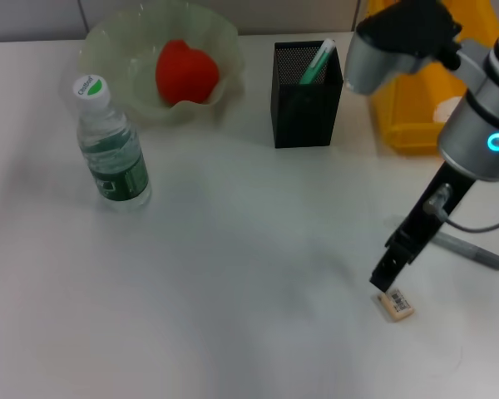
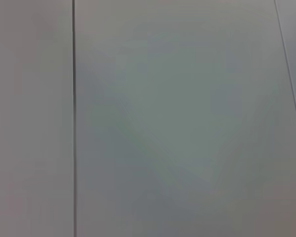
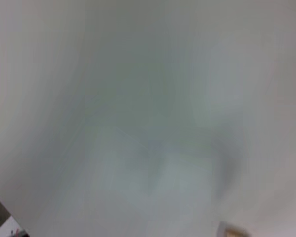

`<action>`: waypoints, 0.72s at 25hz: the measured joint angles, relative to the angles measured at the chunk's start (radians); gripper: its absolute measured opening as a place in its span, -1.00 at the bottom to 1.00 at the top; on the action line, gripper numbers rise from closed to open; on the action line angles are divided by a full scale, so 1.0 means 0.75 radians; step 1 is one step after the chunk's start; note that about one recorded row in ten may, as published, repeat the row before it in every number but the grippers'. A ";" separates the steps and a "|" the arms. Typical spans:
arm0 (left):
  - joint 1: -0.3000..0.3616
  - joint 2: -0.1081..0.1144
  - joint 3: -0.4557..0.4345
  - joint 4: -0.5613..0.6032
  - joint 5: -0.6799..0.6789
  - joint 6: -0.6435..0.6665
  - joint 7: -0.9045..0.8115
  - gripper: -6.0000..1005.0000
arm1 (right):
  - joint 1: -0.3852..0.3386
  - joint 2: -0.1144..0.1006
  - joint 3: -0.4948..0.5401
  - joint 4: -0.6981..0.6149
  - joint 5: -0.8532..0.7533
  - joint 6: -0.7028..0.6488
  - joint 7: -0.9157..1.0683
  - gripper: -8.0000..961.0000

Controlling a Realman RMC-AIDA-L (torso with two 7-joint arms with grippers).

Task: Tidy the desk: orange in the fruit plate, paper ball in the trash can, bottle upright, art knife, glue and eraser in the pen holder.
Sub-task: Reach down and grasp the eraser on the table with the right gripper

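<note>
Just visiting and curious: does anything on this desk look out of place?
The eraser lies loose on the desk, under the right gripper, far from the pen holder. A grey pen-like tool also lies nearby.

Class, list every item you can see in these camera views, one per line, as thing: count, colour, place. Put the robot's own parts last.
desk: one, white, under everything.
fruit plate: one, pale green, far left of the desk.
orange: one, red-orange, inside the fruit plate.
bottle: one, clear with dark green label, upright in front of the fruit plate.
pen holder: one, black mesh, far centre.
green and white stick: one, standing in the pen holder.
trash can: one, yellow, far right, partly behind the arm.
eraser: one, beige with barcode label, near right of the desk.
grey pen-like tool: one, lying on the desk to the right of the arm.
right end effector: one, black, just above the eraser.
left end effector: not in view.
</note>
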 joint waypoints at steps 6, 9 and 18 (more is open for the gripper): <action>-0.003 -0.003 0.001 -0.003 -0.002 -0.002 0.014 0.57 | 0.015 0.004 -0.081 0.130 -0.031 0.038 0.035 0.31; -0.003 -0.002 0.002 -0.004 -0.003 -0.002 0.014 0.57 | 0.023 0.007 -0.091 0.194 -0.050 0.073 0.040 0.30; 0.007 -0.001 0.002 -0.004 -0.005 -0.002 0.013 0.57 | 0.055 0.008 -0.123 0.325 -0.048 0.170 0.036 0.30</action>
